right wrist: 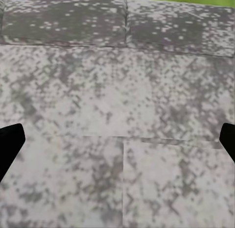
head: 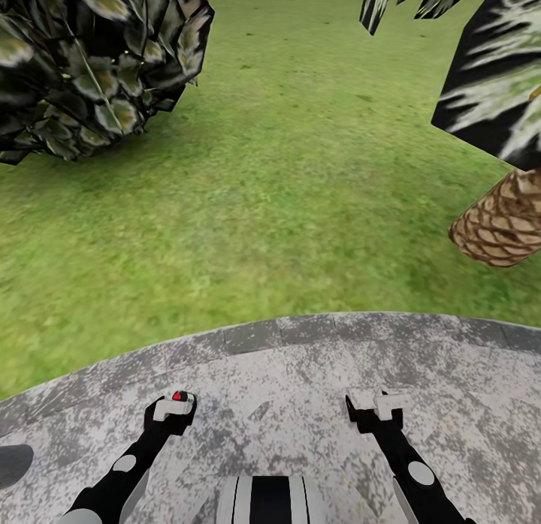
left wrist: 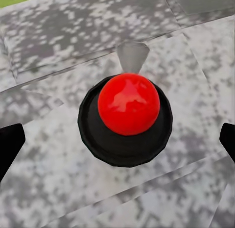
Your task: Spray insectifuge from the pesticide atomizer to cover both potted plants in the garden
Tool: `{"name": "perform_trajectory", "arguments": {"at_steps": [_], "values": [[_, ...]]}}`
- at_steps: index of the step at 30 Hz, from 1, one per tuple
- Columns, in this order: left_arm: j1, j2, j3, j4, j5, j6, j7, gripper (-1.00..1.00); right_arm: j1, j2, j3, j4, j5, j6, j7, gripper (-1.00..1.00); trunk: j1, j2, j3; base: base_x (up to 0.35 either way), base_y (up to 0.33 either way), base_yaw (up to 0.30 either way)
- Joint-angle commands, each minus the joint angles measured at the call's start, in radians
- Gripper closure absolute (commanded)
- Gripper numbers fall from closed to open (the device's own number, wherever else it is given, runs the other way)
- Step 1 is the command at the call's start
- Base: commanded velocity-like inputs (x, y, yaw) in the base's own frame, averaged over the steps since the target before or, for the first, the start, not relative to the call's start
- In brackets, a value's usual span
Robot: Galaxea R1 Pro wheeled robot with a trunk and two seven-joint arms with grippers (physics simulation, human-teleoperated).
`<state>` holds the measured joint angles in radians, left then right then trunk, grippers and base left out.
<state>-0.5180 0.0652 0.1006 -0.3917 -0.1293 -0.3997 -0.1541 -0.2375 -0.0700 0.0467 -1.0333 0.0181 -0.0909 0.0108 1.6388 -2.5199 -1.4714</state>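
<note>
The pesticide atomizer [left wrist: 125, 121], a small black body with a glossy red ball on top, lies centred between the fingers of my left gripper [left wrist: 117, 144]. Pavement shows on both sides between it and the black fingers [left wrist: 10, 144], which stand wide apart. In the head view its red spot [head: 178, 396] peeks out at the white tips of the left gripper [head: 174, 405]. Whether it rests on the paving I cannot tell. My right gripper [head: 378, 404] is open over bare grey paving [right wrist: 117, 115] with nothing in it. The potted plants are out of view.
I stand on the round grey paved patch [head: 300, 374], whose curved edge meets the green lawn [head: 270, 179] ahead. A large dark broad-leaved shrub [head: 90, 66] fills the far left. A palm trunk [head: 502, 227] and fronds stand at the right.
</note>
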Motion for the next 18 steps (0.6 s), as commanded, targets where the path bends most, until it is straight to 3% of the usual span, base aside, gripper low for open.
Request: {"name": "perform_trajectory", "arguments": {"at_steps": [1,18], "values": [[0.0,-0.001,0.009,0.0,-0.01,-0.004,-0.005,-1.0,0.0,-0.001,0.001,0.0,0.002,-0.003,0.001,-1.0,0.0,0.0,-0.001,0.014,0.0,0.0],[0.0,-0.001,0.008,-0.001,-0.01,-0.004,-0.005,-1.0,0.0,-0.001,0.001,0.001,0.002,-0.003,0.001,-1.0,0.0,0.0,-0.001,0.001,0.0,0.0]]}}
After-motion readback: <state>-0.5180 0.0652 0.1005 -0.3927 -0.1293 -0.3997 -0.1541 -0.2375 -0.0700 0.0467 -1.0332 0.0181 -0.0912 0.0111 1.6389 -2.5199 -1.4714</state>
